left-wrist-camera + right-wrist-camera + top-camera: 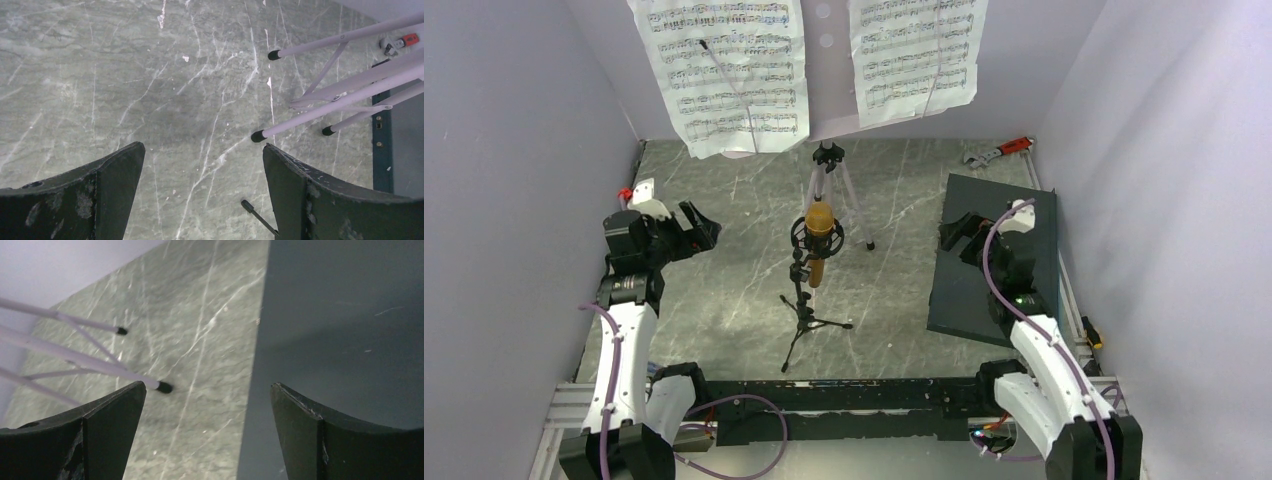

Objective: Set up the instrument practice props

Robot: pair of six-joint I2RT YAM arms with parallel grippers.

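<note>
The pale lilac music stand (829, 70) stands at the back centre on its tripod legs (852, 205). Two white music sheets (724, 70) (914, 55) rest on its desk. The gold microphone (819, 240) sits upright in the ring mount of the small black mic stand (804, 320), in front of the music stand. My left gripper (704, 232) is open and empty, left of the microphone. My right gripper (954, 235) is open and empty over the slab's left edge. The lilac legs show in the left wrist view (340, 95) and the right wrist view (75, 357).
A dark grey flat slab (984, 290) lies at the right, also in the right wrist view (345, 325). A red-handled wrench (999, 152) lies at the back right corner. Pale walls close in the table on three sides. One black mic-stand foot (257, 216) shows near my left fingers.
</note>
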